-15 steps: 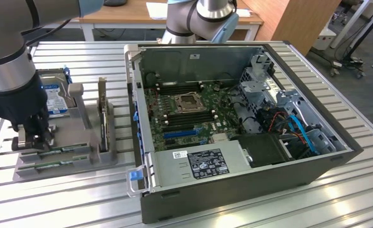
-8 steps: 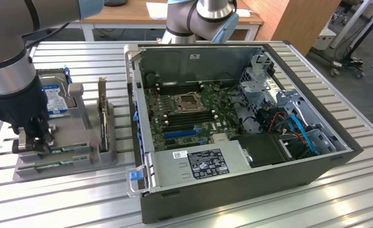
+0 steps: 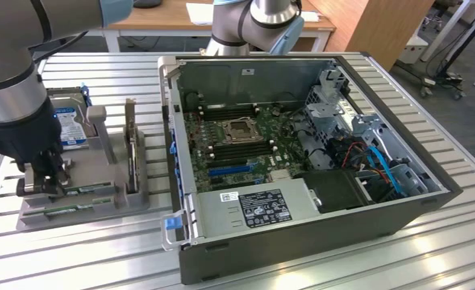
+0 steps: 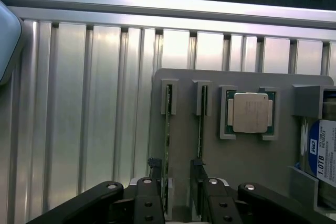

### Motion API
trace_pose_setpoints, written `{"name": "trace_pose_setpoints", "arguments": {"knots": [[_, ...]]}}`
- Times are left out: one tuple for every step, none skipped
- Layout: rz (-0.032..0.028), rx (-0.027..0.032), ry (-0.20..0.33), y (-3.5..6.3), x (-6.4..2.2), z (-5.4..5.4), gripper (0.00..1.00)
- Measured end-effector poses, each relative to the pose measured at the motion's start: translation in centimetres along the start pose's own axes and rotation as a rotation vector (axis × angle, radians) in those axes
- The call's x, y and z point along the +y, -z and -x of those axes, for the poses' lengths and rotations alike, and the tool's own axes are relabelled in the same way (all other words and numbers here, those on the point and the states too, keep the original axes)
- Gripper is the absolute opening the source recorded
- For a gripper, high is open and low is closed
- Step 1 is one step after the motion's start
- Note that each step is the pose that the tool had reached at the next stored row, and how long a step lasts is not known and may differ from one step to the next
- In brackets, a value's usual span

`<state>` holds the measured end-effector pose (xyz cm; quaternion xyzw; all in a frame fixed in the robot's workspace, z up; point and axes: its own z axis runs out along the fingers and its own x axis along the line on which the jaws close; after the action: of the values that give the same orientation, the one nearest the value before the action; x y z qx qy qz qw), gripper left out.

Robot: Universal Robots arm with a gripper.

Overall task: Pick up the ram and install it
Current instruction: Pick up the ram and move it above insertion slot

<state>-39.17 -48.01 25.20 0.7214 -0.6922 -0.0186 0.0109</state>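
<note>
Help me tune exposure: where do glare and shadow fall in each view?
Exterior view: glare whitens the table at its near slats; the computer case is dimmer inside. Wrist view: light streaks run along the table slats, and the end effector is nearly black.

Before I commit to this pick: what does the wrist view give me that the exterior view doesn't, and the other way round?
Wrist view adds a processor chip seated in its pocket on the gray holder, plus the edge-on line-up of the open claw with the two ram sticks.
Exterior view adds the open computer case, its motherboard, and an upright expansion card in the holder.
Both share the holder, ram sticks, claw and the blue-labelled hard drive.
</note>
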Motion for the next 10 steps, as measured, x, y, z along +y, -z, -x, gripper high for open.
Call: {"name": "trace_pose_setpoints", "arguments": {"knots": [[0.0001, 0.0001, 0.000, -0.09, 0.00, -0.01, 0.36], [0.0003, 0.0002, 0.000, -0.18, 0.00, -0.02, 0.36], [0.0004, 0.0003, 0.000, -0.29, -0.01, -0.02, 0.36], [0.0003, 0.0003, 0.000, -0.40, -0.01, -0.03, 0.36], [0.0004, 0.0003, 0.000, -0.50, -0.01, -0.03, 0.36], [0.0004, 0.0003, 0.000, -0.60, -0.02, -0.03, 0.36], [0.0004, 0.0003, 0.000, -0.70, -0.02, -0.04, 0.36], [0.0004, 0.0004, 0.000, -0.78, -0.03, -0.04, 0.36], [0.0004, 0.0003, 0.000, -0.88, -0.03, -0.04, 0.36], [0.0004, 0.0003, 0.000, -0.99, -0.04, -0.04, 0.36]]}}
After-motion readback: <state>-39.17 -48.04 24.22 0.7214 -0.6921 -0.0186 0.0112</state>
